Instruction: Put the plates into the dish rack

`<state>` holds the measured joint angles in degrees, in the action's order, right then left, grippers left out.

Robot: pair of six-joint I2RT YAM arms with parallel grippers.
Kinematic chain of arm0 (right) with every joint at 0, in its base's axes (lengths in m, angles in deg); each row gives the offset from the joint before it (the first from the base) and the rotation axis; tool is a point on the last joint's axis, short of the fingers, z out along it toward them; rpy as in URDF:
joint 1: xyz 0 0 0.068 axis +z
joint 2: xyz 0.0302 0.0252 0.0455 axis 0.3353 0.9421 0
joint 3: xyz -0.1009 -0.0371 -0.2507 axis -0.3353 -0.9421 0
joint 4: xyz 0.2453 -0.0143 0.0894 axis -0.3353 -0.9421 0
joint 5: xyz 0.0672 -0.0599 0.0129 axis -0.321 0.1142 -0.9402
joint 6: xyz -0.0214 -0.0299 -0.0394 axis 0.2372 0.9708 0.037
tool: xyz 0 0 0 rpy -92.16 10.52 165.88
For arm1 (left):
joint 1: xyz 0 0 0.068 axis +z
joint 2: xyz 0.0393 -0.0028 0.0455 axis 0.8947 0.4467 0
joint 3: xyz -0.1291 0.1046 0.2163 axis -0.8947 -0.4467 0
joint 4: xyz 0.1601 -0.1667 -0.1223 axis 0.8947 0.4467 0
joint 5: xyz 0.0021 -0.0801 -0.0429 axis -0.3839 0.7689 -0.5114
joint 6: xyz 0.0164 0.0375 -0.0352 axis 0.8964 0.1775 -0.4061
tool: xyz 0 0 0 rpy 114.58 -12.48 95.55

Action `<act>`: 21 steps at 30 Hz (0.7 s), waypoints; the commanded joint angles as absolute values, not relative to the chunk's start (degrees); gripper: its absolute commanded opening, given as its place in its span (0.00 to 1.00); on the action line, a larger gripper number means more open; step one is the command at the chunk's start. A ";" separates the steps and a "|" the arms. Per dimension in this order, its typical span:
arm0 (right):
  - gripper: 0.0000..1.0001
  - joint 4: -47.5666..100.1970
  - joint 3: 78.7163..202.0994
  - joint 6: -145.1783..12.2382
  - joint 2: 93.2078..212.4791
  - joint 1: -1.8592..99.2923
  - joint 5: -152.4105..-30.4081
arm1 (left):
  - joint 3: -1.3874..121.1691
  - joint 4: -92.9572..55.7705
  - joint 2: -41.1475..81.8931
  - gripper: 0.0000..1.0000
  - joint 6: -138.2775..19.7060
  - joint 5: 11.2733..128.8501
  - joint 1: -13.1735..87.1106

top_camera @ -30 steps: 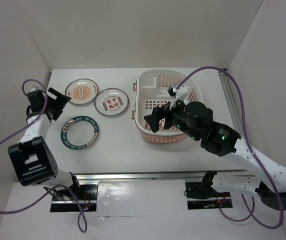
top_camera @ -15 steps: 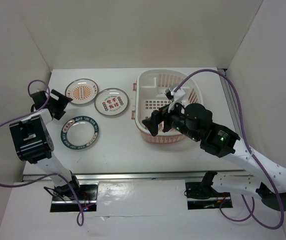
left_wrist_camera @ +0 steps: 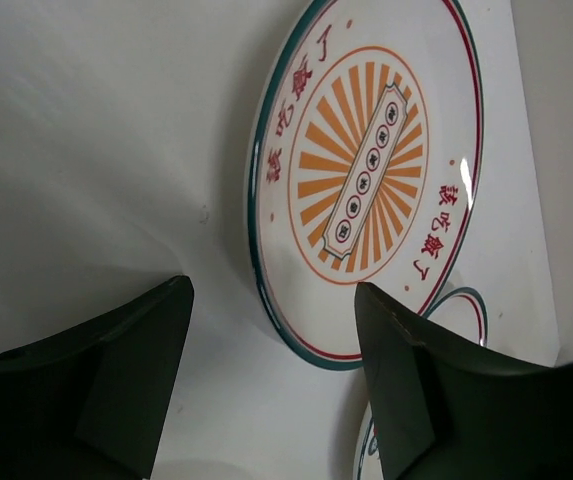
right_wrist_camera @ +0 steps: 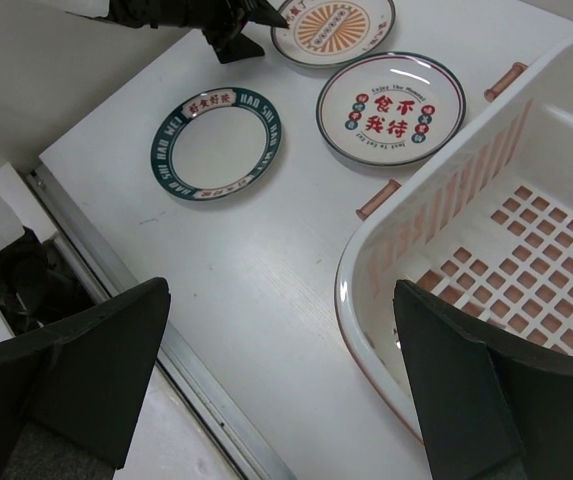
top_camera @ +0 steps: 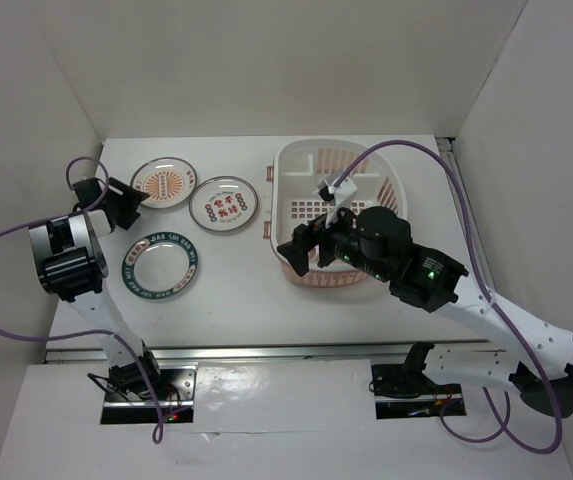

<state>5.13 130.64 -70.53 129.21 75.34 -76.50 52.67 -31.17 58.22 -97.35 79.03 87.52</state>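
Three white plates lie on the table left of the pale pink dish rack (top_camera: 338,205). The orange-pattern plate (top_camera: 164,183) is at the back left, the red-character plate (top_camera: 224,203) beside it, the teal-rimmed plate (top_camera: 161,264) nearer. My left gripper (top_camera: 126,203) is open and low, just left of the orange-pattern plate (left_wrist_camera: 366,170), with its edge between the open jaws. My right gripper (top_camera: 304,248) is open and empty above the rack's near left rim (right_wrist_camera: 486,250). The right wrist view also shows the teal-rimmed plate (right_wrist_camera: 216,142) and the red-character plate (right_wrist_camera: 390,107).
White walls close in the table at the back and both sides. A metal rail (top_camera: 296,352) runs along the table's near edge. Purple cables loop from both arms. The rack has small brown side handles (right_wrist_camera: 379,199).
My left arm has swung its gripper back and right, up to the orange-pattern plate's left edge. My right gripper has drifted left over the rack's near left rim.
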 commanded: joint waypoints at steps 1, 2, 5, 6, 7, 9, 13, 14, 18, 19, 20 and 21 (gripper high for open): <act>1.00 8.72 130.08 -70.73 129.50 75.84 -76.03 | 54.69 -34.60 60.37 0.79 -98.94 79.91 87.11; 1.00 8.72 130.08 -70.73 129.51 75.84 -76.03 | 54.69 -34.60 61.76 0.73 -98.95 79.38 86.50; 1.00 8.72 130.08 -70.73 130.03 75.84 -76.03 | 56.54 -34.07 63.17 0.71 -98.95 78.85 86.50; 1.00 9.24 130.08 -70.73 130.03 75.84 -76.03 | 57.06 -34.07 63.70 0.69 -98.95 78.85 86.50; 1.00 9.24 130.08 -70.73 130.03 75.84 -76.03 | 57.76 -34.07 64.49 0.66 -98.95 78.85 86.50; 1.00 9.24 130.08 -71.25 130.03 75.84 -76.03 | 58.29 -34.07 65.02 0.62 -99.47 78.33 85.97; 1.00 9.24 130.60 -71.26 130.65 75.84 -76.03 | 60.23 -32.31 65.64 0.45 -98.95 76.92 85.45; 1.00 9.24 130.60 -71.26 130.65 75.84 -76.03 | 60.23 -32.31 65.64 0.41 -98.95 76.92 85.44; 1.00 9.86 130.08 -71.78 130.65 76.37 -76.03 | 60.23 -31.69 65.64 0.12 -99.47 75.78 85.44; 1.00 9.86 130.08 -72.31 130.65 76.37 -76.03 | 60.84 -31.17 65.64 0.10 -99.47 75.78 85.44; 1.00 9.86 130.08 -72.31 130.65 76.37 -76.03 | 60.85 -30.65 66.34 0.05 -99.47 75.78 85.44; 1.00 9.86 130.08 -72.31 130.65 76.37 -76.03 | 61.80 -30.64 66.87 0.00 -99.47 76.30 85.44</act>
